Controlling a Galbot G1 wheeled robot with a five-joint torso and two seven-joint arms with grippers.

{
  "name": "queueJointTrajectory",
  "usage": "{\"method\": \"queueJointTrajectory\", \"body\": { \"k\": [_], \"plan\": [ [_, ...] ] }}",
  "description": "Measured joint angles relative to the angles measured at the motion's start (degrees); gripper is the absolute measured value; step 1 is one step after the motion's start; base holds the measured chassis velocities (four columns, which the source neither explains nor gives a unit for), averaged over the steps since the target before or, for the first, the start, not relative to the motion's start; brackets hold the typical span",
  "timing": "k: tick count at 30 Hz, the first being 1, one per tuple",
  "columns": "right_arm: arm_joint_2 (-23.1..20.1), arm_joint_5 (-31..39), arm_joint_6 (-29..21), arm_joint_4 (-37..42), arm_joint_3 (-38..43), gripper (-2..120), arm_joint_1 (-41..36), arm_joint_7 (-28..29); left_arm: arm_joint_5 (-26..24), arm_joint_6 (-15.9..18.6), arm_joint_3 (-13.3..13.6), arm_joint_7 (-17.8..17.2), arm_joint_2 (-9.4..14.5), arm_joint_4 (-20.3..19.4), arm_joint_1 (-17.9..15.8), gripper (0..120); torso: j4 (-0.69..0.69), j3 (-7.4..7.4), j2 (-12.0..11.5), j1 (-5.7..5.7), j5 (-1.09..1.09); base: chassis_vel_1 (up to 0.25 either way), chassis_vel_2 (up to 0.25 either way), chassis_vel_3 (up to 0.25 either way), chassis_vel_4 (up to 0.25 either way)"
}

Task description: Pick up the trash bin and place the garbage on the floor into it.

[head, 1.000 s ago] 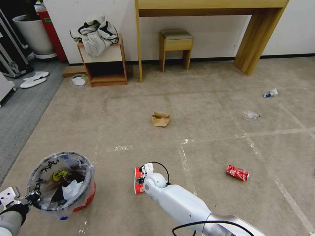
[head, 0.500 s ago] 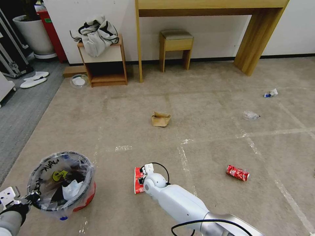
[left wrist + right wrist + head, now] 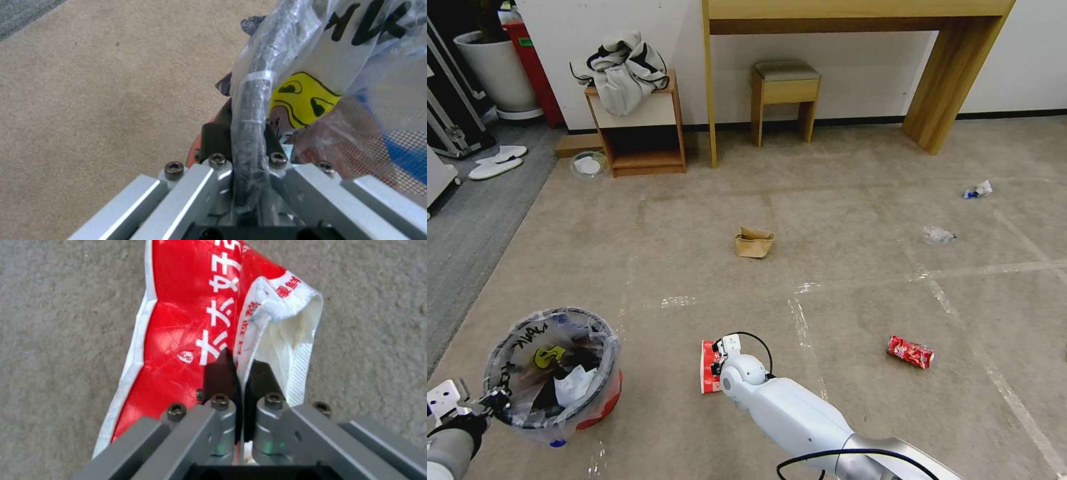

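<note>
The red trash bin (image 3: 606, 399), lined with a clear bag with black writing, is at the lower left of the head view. My left gripper (image 3: 494, 402) is shut on its rim (image 3: 256, 90). It holds white tissue. My right gripper (image 3: 715, 365) is low over the carpet, shut on the edge of a red wrapper (image 3: 178, 323), which still lies on the carpet. More garbage lies on the floor (image 3: 840, 300): a brown paper bag (image 3: 754, 242), a crushed red can (image 3: 910, 351), clear plastic (image 3: 937, 234) and a white-blue scrap (image 3: 978, 189).
At the back stand a wooden side table (image 3: 640, 143) with clothes on it, a stool (image 3: 785, 90) and a large desk (image 3: 954, 73). White slippers (image 3: 494, 162) lie on the grey carpet at the left. Shiny tape lines cross the beige carpet.
My right gripper has gone down slightly and closed on the red wrapper. The bin and my left gripper have stayed put.
</note>
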Motion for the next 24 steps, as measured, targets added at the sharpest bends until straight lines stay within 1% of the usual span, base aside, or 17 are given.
{"method": "queueJointTrajectory", "body": {
  "k": [10, 14, 16, 17, 19, 20, 22, 23, 24],
  "plan": [
    [-1.09, -0.17, 0.27, 0.66, 0.12, 0, -0.22, -0.03, 0.09, 0.0, 0.11, -0.02, -0.15, 0.04, -0.03, 1, 0.0, 0.0, 0.0, 0.0, 0.0, 0.0, 0.0, 0.0, 0.0],
    [-2.65, -0.14, 0.39, 2.63, 0.65, 0, -0.57, 0.05, 0.11, 0.0, 0.18, -0.02, -0.17, 0.23, -0.12, 1, -0.02, 0.01, 0.0, 0.0, -0.02, 0.0, 0.0, 0.0, 0.0],
    [-4.92, 0.2, 0.35, 6.75, 1.46, 0, -0.89, 0.68, 0.11, 0.0, 0.19, -0.02, -0.11, 0.25, -0.09, 1, -0.03, 0.02, 0.0, 0.0, -0.04, 0.0, 0.0, 0.0, 0.0],
    [-4.92, 0.2, 0.35, 6.75, 1.46, 0, -0.89, 0.68, 0.11, 0.0, 0.19, -0.02, -0.11, 0.25, -0.09, 1, -0.03, 0.02, 0.0, 0.0, -0.04, 0.0, 0.0, 0.0, 0.0],
    [-7.06, 0.88, 0.24, 11.68, 2.22, 0, -1.34, 1.13, 0.09, 0.0, 0.19, -0.02, 0.03, 0.26, -0.05, 1, -0.02, 0.02, 0.0, 0.0, -0.03, 0.0, 0.0, 0.0, 0.0],
    [-7.06, 0.88, 0.24, 11.68, 2.22, 0, -1.34, 1.13, 0.09, 0.0, 0.19, -0.02, 0.03, 0.26, -0.05, 1, -0.02, 0.02, 0.0, 0.0, -0.03, 0.0, 0.0, 0.0, 0.0],
    [-10.29, 1.5, 0.03, 19.23, 3.98, 0, -2.3, 1.75, -0.06, 0.16, 0.23, -0.02, 0.23, 0.25, -0.03, 1, 0.0, 0.01, 0.0, 0.0, -0.02, 0.0, 0.0, 0.0, 0.0],
    [-10.29, 1.5, 0.03, 19.23, 3.98, 0, -2.3, 1.75, -0.06, 0.16, 0.23, -0.02, 0.23, 0.25, -0.03, 1, 0.0, 0.01, 0.0, 0.0, -0.02, 0.0, 0.0, 0.0, 0.0],
    [-12.5, 1.91, -0.07, 23.67, 5.41, 0, -3.1, 1.9, -0.09, 0.24, 0.36, -0.02, 0.38, 0.25, -0.12, 1, 0.01, 0.01, 0.0, 0.0, -0.01, 0.0, 0.0, 0.0, 0.0]
  ]
}}
